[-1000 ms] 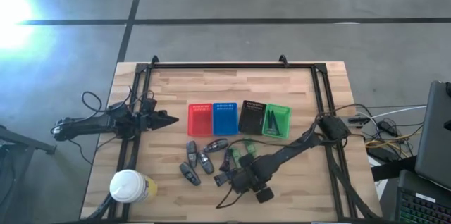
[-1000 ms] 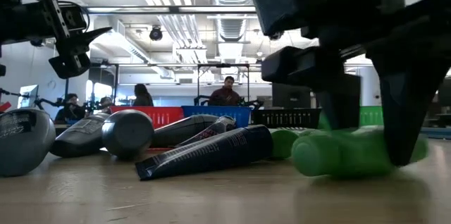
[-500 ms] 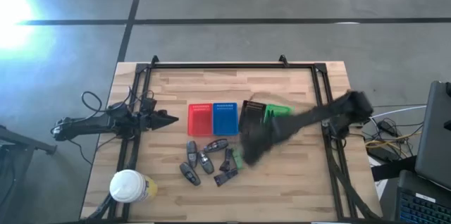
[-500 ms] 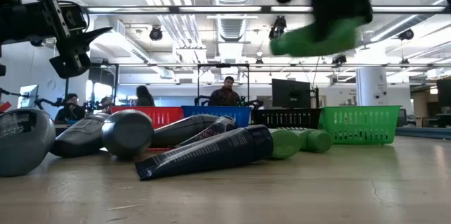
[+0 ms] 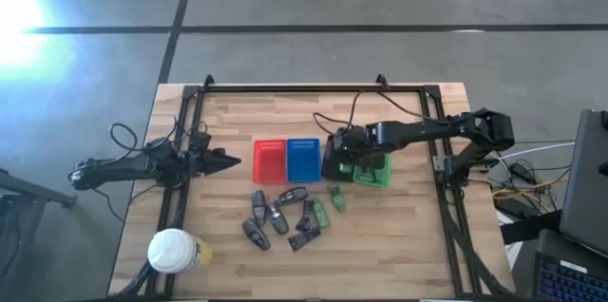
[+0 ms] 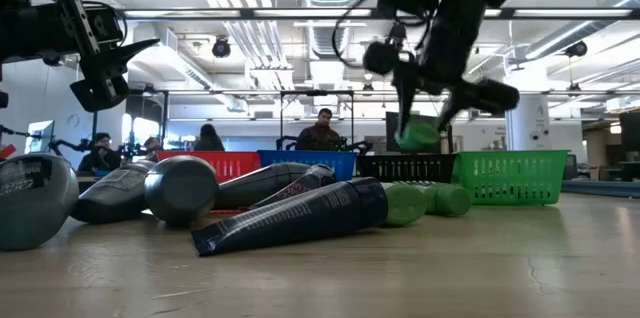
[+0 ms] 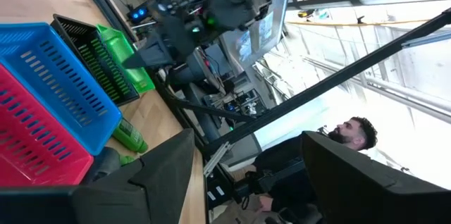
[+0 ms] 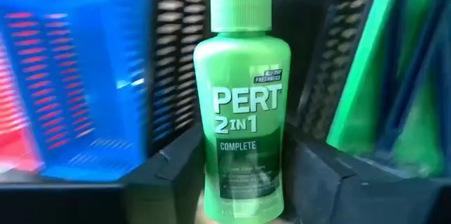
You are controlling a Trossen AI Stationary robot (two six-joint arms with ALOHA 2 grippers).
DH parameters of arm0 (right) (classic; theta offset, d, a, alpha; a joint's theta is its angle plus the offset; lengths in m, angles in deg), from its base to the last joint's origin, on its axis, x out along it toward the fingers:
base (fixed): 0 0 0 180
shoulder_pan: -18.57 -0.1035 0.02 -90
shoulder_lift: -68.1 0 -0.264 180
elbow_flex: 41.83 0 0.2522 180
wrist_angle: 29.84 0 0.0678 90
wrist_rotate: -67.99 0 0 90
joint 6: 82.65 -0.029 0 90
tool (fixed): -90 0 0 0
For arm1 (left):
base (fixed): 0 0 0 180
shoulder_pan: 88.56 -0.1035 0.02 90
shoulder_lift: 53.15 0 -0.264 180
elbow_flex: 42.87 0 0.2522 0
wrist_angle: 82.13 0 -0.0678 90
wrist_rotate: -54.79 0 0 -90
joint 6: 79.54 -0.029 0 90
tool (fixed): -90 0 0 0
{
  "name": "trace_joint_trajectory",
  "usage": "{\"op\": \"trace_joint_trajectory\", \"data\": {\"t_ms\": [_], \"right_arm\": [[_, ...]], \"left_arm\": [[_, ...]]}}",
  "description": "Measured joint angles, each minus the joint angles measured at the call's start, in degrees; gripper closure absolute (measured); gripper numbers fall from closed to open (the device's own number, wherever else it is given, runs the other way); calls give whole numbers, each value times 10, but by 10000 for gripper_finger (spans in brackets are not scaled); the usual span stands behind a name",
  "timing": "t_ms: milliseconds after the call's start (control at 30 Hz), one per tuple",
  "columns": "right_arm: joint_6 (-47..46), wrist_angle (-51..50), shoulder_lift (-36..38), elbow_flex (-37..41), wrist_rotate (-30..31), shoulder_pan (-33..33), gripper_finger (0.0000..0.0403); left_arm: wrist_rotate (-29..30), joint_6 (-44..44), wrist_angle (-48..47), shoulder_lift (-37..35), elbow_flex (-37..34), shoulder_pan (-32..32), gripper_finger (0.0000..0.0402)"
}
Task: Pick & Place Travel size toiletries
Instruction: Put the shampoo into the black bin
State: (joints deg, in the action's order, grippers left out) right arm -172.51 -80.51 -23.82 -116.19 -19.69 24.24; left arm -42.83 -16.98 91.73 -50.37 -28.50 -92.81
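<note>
My right gripper [image 5: 348, 154] hovers over the black tray [image 5: 332, 171] and the green tray [image 5: 378, 174], shut on a bright green bottle [image 8: 243, 90] labelled "PERT 2 IN 1". In the low view that bottle [image 6: 420, 136] hangs above the trays. Several dark grey tubes [image 5: 275, 212] and two more green bottles [image 5: 335, 198] lie on their sides on the table near the trays. Thin dark sticks [image 5: 367, 161] lie in the green tray. My left gripper [image 5: 228, 161] waits open at the table's left, above the wood. My right gripper pinches the green bottle by its lower body [image 8: 243, 185] between its two fingers [image 8: 173, 171]. The green cap [image 8: 241, 5] points away from the wrist. The fingers come from the table's right, slanting down. The bottle is lifted clear of table and trays.
A red tray [image 5: 270, 160] and a blue tray [image 5: 303, 159] stand left of the black one. A large yellow container with a white top [image 5: 174, 250] stands at the near left corner. People sit in the room behind the table [image 6: 320, 133].
My right gripper, shut on the green bottle, has lifted it off the table beside the pile and swung it up, then toward the far edge. It has since come down somewhat and now hangs over the black and green trays. The other toiletries have stayed put.
</note>
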Motion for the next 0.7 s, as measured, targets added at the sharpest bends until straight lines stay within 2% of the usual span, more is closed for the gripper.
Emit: {"op": "trace_joint_trajectory", "data": {"t_ms": [233,400,533,700], "right_arm": [[30,-3,2,2,6,-2,153],[180,-24,6,-51,-2,-40,112],[194,-110,-35,-103,-30,-92,105],[141,-123,-122,-160,-57,-149,115]], "left_arm": [[0,-13,-10,2,0,0,135],[-1,-14,-28,3,0,0,135],[-2,-12,-33,4,0,0,135],[-2,-5,-33,9,0,0,135]]}}
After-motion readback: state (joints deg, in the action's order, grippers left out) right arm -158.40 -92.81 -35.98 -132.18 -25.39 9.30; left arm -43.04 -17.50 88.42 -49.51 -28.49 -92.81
